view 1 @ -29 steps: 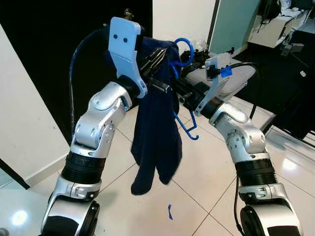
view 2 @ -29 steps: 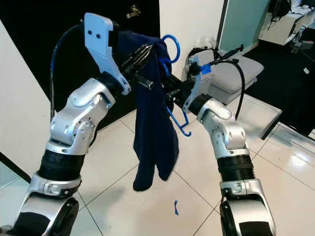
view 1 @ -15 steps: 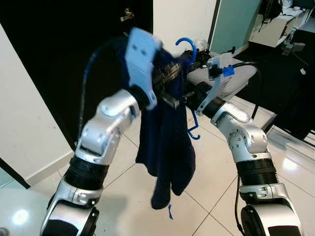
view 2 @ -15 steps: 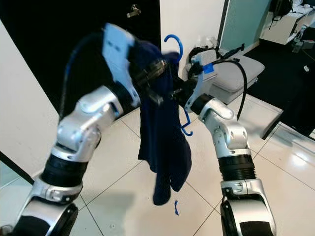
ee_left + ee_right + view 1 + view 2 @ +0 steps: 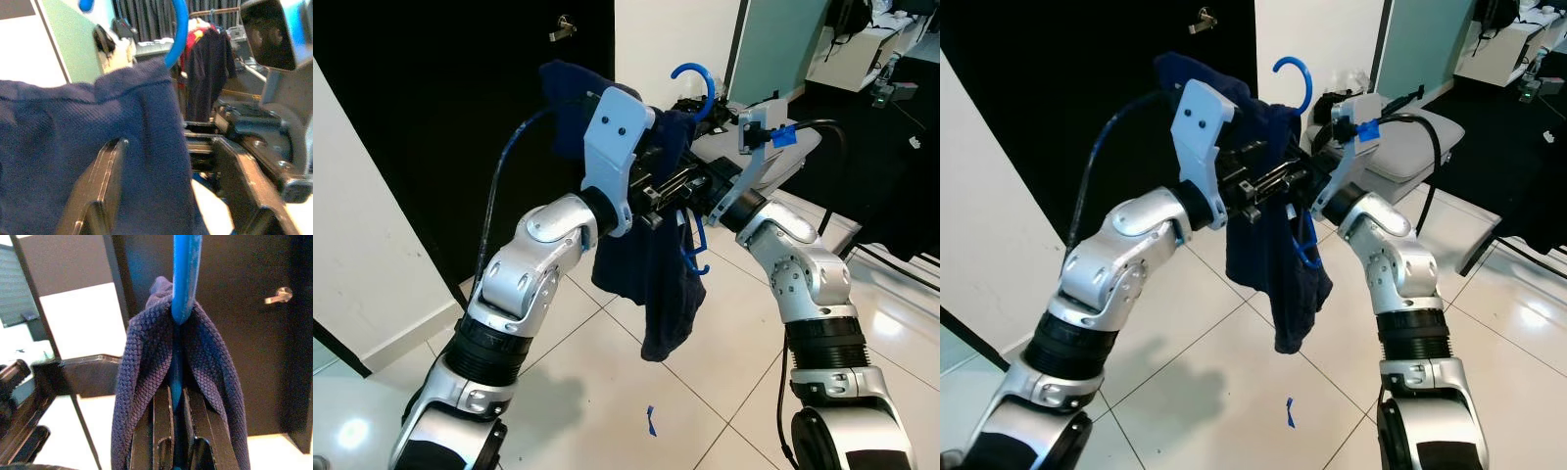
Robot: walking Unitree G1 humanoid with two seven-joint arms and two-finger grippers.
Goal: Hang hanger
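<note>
A blue plastic hanger, its hook (image 5: 693, 83) pointing up, carries a navy garment (image 5: 656, 269) that hangs in front of me at chest height. My right gripper (image 5: 177, 399) is shut on the hanger's stem (image 5: 185, 279) just under the hook, with the cloth draped over both fingers. My left gripper (image 5: 168, 147) comes in from the left and meets it at the garment's top. Its fingers (image 5: 100, 188) stand apart, and a fold of the navy cloth lies between them. One corner of the garment (image 5: 563, 78) sticks up over the left wrist.
A black door with a metal handle (image 5: 560, 26) fills the back left, beside a white wall. A grey-cushioned chair (image 5: 1400, 137) stands behind the right arm. A small blue scrap (image 5: 650, 421) lies on the white tiled floor. Clothes hang on a rack (image 5: 210, 63) farther off.
The left arm has swung right and down until its gripper meets the right one. The hanger stands more upright and the garment has bunched up, its hem higher off the floor.
</note>
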